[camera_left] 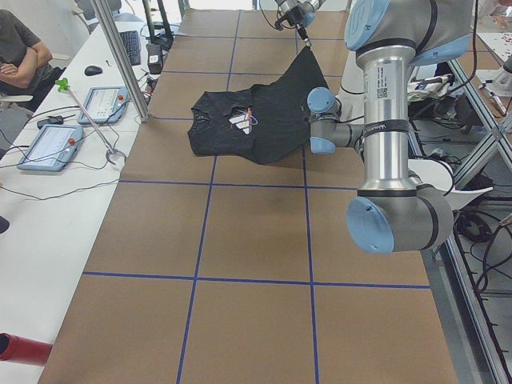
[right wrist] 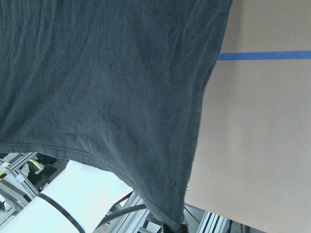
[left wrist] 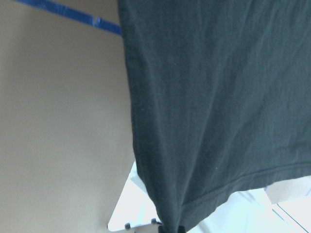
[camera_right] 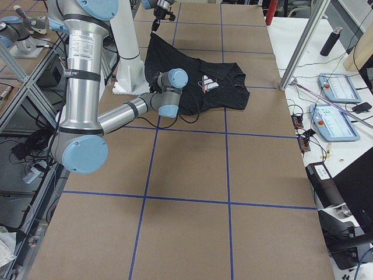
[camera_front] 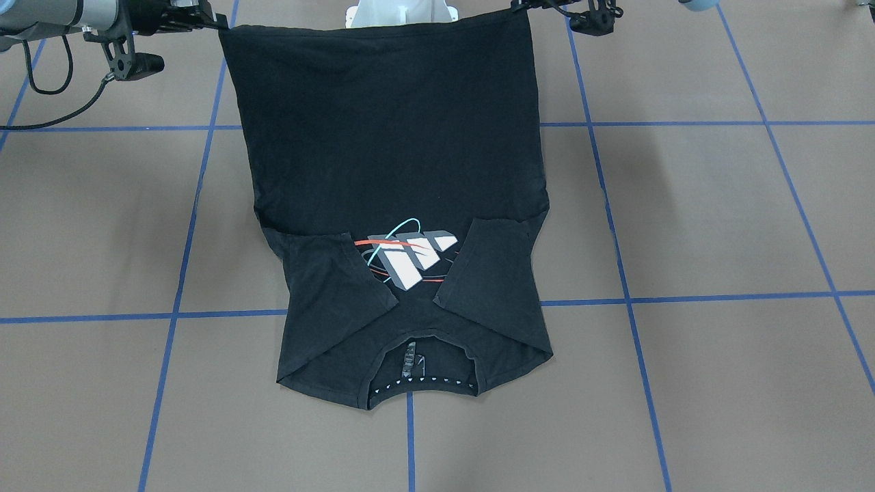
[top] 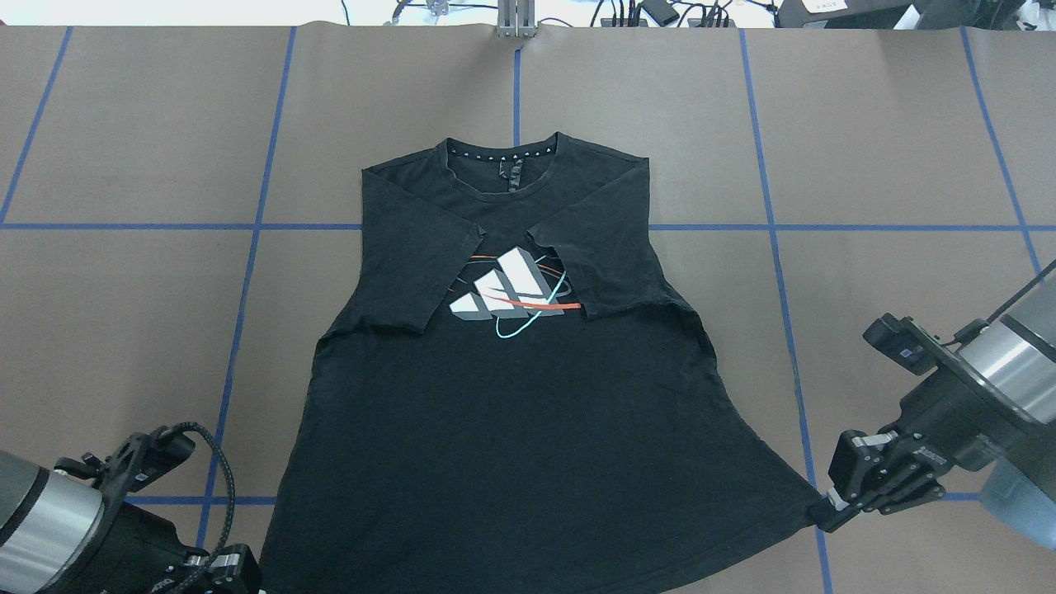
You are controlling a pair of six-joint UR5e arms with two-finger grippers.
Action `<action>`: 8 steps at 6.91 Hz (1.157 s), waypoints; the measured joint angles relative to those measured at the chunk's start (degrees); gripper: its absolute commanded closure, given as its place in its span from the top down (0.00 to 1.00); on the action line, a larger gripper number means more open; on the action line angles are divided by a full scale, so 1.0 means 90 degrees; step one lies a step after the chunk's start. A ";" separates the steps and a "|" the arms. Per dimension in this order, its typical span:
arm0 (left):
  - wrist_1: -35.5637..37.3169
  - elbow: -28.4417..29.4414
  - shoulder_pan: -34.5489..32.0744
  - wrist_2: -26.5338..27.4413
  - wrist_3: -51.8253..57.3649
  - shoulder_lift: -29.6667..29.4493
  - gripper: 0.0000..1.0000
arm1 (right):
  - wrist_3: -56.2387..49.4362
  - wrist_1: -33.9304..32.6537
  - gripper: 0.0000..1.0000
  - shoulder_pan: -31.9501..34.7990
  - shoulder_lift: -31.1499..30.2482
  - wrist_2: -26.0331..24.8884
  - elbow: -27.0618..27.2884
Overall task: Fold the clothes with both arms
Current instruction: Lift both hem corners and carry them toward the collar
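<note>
My black left gripper (top: 239, 577) and right gripper (top: 829, 505) pinch the hem corners of the black printed cotton T-shirt (top: 511, 429), bottom of frame; uneven pulling could slip one free

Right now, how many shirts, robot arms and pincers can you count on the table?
Shirts: 1, the black T-shirt
Robot arms: 2, the left arm and the right arm
Pincers: 2, the left pincer and the right pincer, each holding a bottom corner of the shirt
Total: 5
</note>
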 measured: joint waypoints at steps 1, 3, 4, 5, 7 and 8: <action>0.0002 0.0038 -0.0394 -0.0036 0.0018 -0.0073 0.00 | -0.0004 0.0017 0.00 0.0127 0.0271 -0.0207 -0.0267; 0.0003 0.0417 -0.1441 -0.0033 0.0246 -0.0757 0.00 | -0.0243 0.0030 0.00 0.0871 0.1205 -0.0403 -0.1105; 0.0006 0.0704 -0.1834 0.0000 0.0307 -0.1214 0.00 | -0.0621 0.0036 0.00 0.1242 0.1471 -0.0487 -0.1434; 0.0007 0.1027 -0.2192 0.0018 0.0333 -0.1598 0.00 | -0.1029 0.0035 0.00 0.1474 0.1609 -0.0667 -0.1669; -0.0006 0.1828 -0.2946 0.0046 0.0366 -0.2151 0.00 | -0.1368 0.0018 0.00 0.1627 0.1963 -0.1191 -0.2113; -0.0011 0.2341 -0.3255 0.0090 0.0460 -0.2435 0.00 | -0.1395 0.0016 0.00 0.1645 0.2217 -0.1391 -0.2399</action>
